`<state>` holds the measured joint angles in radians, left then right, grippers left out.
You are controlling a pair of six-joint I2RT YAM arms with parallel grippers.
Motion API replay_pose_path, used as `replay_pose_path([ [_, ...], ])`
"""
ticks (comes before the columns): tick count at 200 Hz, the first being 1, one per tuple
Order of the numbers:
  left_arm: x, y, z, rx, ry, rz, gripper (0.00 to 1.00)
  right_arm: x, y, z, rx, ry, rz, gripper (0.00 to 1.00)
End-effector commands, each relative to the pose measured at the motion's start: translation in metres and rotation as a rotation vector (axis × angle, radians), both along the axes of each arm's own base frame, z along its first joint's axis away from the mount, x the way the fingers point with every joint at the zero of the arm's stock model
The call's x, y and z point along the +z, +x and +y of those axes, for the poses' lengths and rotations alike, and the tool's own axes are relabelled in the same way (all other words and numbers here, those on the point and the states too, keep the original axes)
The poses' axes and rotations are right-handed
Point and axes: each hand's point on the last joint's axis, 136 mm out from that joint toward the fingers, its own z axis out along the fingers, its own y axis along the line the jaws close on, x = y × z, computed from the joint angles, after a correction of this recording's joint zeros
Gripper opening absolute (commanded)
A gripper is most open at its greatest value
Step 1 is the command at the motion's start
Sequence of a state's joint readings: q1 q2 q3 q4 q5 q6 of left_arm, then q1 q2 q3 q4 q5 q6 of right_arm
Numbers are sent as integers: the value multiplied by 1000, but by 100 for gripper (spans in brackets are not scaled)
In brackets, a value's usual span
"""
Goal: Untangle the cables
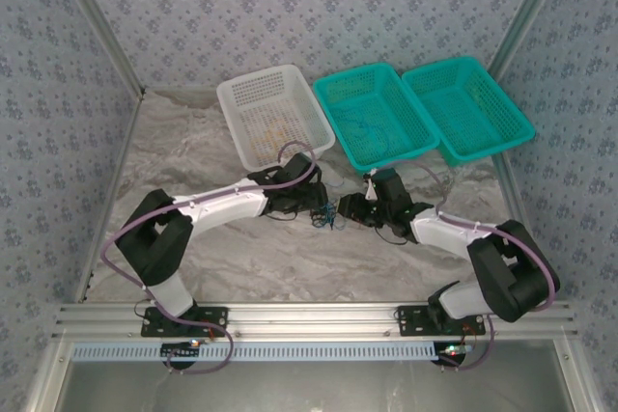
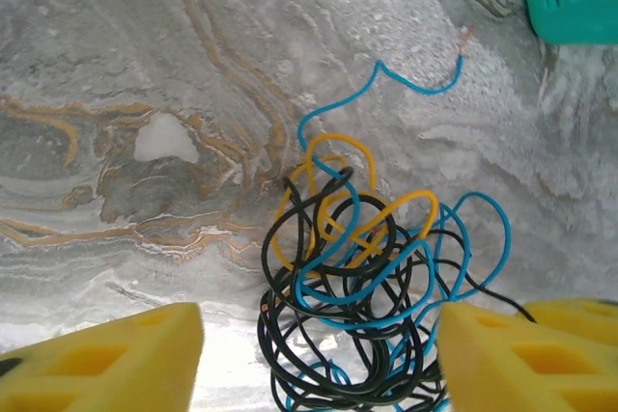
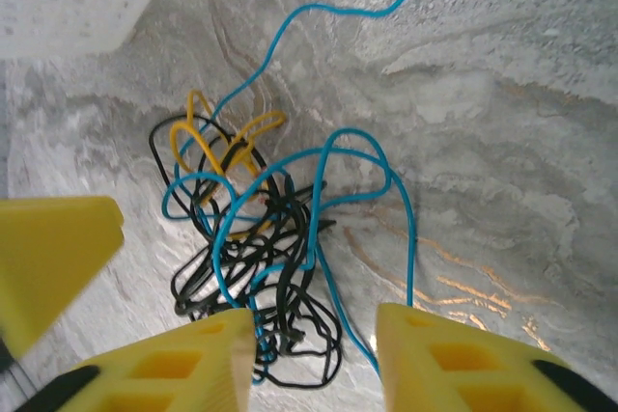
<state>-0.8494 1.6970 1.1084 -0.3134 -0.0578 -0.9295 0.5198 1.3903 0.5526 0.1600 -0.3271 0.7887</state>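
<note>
Marbled table [image 1: 193,147] bears the cables [image 1: 325,216], left fingers [image 2: 106,364] and right fingers [image 3: 454,364] straddling them.

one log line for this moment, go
left fingers: open astride cables | right fingers: open astride cables | cables: tangled on table

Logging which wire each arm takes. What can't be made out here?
Top external: cables too small to separate strands.
Left wrist: clump's near end cut off by the bottom edge, between the left fingers.
Right wrist: one blue strand passes behind a right finger; another leaves the top edge.
</note>
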Motion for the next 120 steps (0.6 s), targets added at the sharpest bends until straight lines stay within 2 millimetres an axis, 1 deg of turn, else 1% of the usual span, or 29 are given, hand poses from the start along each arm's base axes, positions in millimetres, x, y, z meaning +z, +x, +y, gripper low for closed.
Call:
replay_pose_path([
  [1, 2, 1, -16, -41, -24, 10, 58, 9, 13, 5, -11, 5, -53, 33],
  [10, 1, 2, -19, -50, -23, 16, 55, 9, 15, 6, -11, 4, -53, 30],
  [26, 0, 2, -21, -58, -18, 26, 54, 8, 16, 6, -16, 2, -56, 27],
  [90, -3, 1, -24, -73, -15, 36, 57, 4, 15, 9, 1, 3, -52, 16],
  [120, -4, 0, -30, -112, -9, 51, 57, 7, 13, 10, 20, 3, -77, 3],
])
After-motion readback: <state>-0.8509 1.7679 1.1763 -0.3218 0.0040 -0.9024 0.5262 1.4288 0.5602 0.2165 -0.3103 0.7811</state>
